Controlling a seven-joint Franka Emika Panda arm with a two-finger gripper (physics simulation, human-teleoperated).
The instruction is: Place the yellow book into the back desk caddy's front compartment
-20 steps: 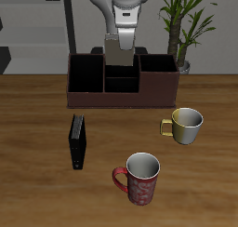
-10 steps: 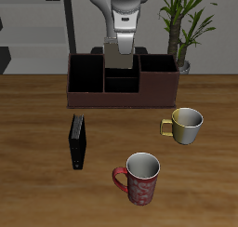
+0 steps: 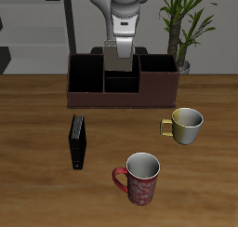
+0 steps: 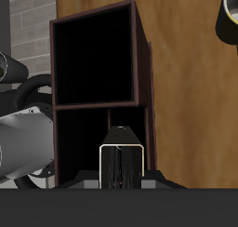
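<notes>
Book held over the caddy

We see the tool closed on the yellow book, which stands upright, long axis vertical, lower end just above the back desk caddy, over its middle cells.

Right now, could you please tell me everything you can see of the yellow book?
The yellow book is a thin grey-tan hardback with pale page edges, held upright in the gripper directly over the back desk caddy. In the wrist view its pale-rimmed edge faces up toward the camera. Whether it touches the caddy is unclear.
</notes>
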